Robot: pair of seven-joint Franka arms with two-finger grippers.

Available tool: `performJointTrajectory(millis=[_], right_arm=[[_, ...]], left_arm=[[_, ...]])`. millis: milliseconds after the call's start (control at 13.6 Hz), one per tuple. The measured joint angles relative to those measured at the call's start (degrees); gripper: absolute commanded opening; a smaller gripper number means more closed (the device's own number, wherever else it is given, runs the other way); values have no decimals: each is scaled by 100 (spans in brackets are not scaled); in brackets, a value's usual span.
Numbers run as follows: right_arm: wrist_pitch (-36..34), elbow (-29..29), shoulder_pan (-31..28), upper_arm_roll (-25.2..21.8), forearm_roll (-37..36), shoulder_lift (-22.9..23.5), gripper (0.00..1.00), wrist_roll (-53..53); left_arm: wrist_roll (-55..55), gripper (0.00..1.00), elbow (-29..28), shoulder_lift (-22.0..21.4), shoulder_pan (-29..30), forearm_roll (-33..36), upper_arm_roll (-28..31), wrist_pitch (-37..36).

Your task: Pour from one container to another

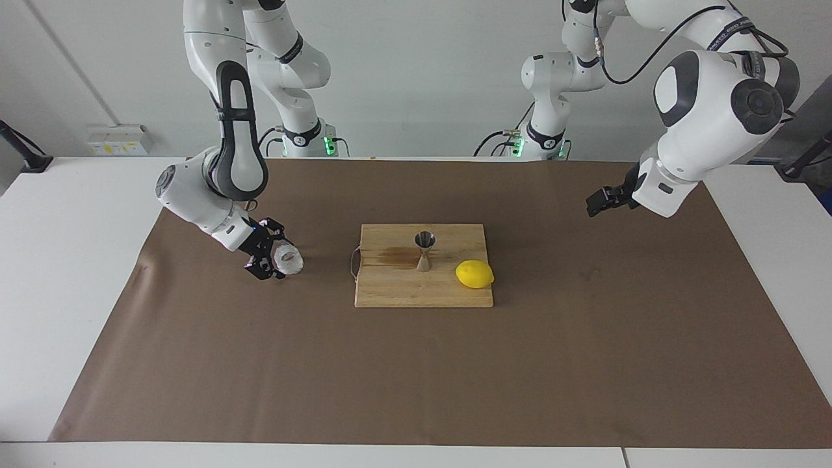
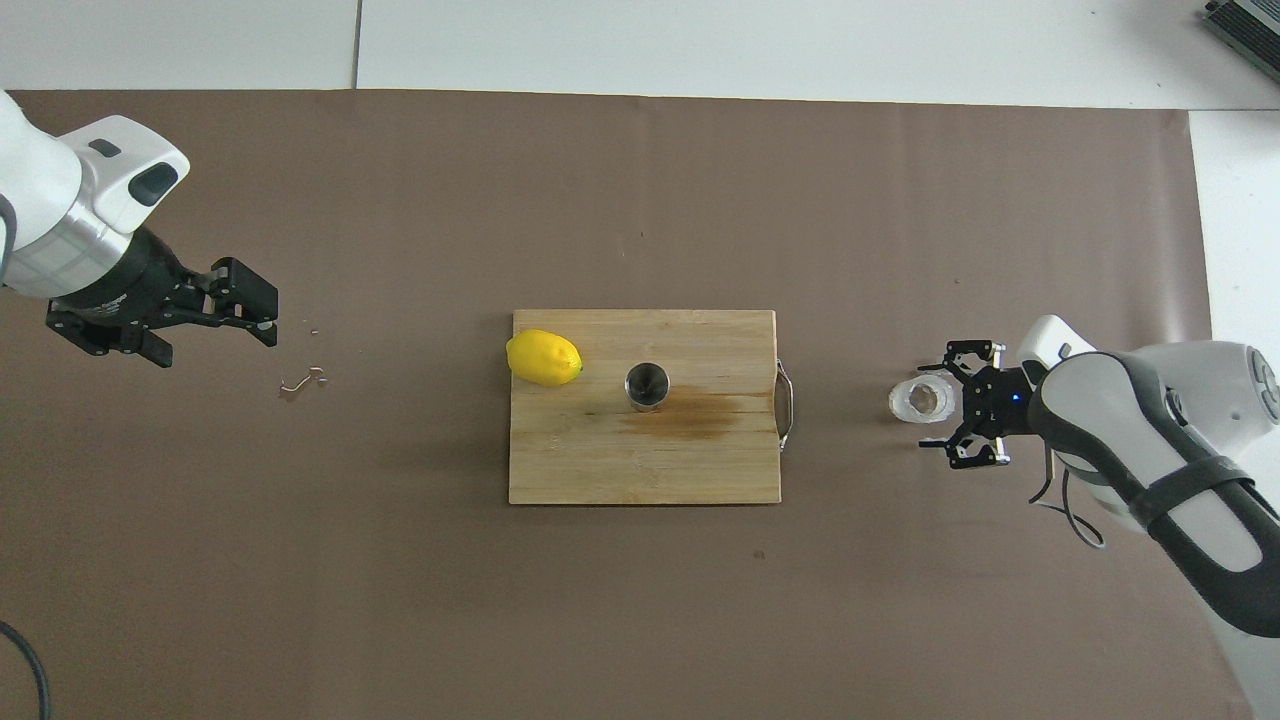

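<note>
The crinkled translucent cup stands on the desk toward the right arm's end, well apart from the steel jigger on the cutting board. The right gripper, jaws wide open and empty, brackets the cup; closing gently should avoid crushing it. The left gripper is moving, open and empty.

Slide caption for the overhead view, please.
Open right gripper closes in on crinkled cup; jigger waits on cutting board.

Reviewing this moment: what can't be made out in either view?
- Whether the crinkled cup holds any liquid: too small in both views.
- Whether the right gripper touches the cup: its fingers cover the cup's side in the facing view.
- Left gripper fingertips: seen end-on, facing view.
- Jigger contents: dark inside.
</note>
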Motion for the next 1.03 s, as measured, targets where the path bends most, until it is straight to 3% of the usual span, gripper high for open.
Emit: performJointTrajectory(millis=[147, 440, 660, 1027], right_arm=[[0, 3, 6, 22, 0, 0, 100, 0], [2, 7, 80, 39, 60, 0, 57, 0], [12, 33, 96, 39, 76, -3, 37, 0], [12, 55, 104, 40, 77, -2, 29, 0]], left_arm=[[35, 100, 1, -68, 0, 204, 0, 41], [47, 100, -1, -164, 0, 246, -4, 49], [200, 100, -37, -220, 5, 249, 2, 51], [332, 100, -542, -600, 70, 249, 21, 417]])
